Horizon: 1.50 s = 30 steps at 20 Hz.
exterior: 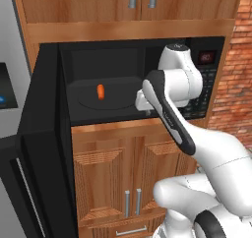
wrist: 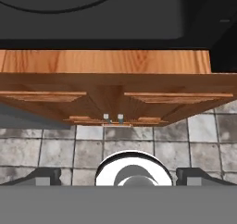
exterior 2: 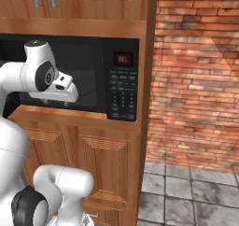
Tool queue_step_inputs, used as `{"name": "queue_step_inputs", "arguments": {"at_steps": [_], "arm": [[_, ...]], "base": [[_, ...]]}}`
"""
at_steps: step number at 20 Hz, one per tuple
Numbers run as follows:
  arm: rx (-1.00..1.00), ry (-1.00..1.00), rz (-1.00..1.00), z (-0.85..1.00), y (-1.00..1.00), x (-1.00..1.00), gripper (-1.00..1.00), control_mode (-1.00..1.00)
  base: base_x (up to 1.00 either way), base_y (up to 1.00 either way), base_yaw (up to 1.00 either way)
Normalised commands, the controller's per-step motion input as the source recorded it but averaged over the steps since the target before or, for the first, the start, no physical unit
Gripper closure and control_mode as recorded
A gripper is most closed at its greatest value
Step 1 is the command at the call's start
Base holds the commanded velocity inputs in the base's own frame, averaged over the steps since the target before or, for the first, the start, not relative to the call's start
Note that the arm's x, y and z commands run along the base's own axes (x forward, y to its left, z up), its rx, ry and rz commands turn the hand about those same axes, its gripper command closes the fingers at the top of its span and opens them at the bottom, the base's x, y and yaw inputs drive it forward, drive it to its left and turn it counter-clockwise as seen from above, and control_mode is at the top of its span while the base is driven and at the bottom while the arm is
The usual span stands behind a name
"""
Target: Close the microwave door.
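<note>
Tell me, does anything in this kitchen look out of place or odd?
Yes. The microwave door hangs wide open, swung out to the left, leaving the microwave cavity exposed. A small orange item sits on the turntable inside; I cannot tell what it is. Nothing looks spilled or broken.

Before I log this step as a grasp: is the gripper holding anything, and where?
Nothing is held. In the hand view the gripper is open, its fingertips wide apart with only floor between them, clear of the microwave door.
</note>
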Motion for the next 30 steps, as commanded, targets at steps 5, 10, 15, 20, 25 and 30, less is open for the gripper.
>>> {"name": "queue_step_inputs", "arguments": {"at_steps": [5, 10, 15, 20, 25, 30], "arm": [[0.0, 0.0, 0.0, 0.0, 0.0, -0.37, -1.0, -1.0], [0.0, -0.11, 0.0, 0.0, 0.07, -0.74, -1.0, -1.0], [0.0, -0.11, 0.0, 0.04, 0.11, -0.73, -1.0, -1.0], [0.0, -0.06, 0.0, 0.01, 0.07, -0.64, -1.0, -1.0], [0.0, 0.0, 0.0, 0.0, 0.0, -0.17, -1.0, -1.0], [0.0, -0.01, 0.0, 0.0, 0.0, 0.0, -1.0, -1.0]], "base": [[0.0, 0.0, 0.0], [0.0, 0.0, 0.0], [0.0, 0.0, 0.0], [0.0, 0.0, 0.0], [0.0, 0.0, 0.0], [0.0, 0.0, 0.0]]}}
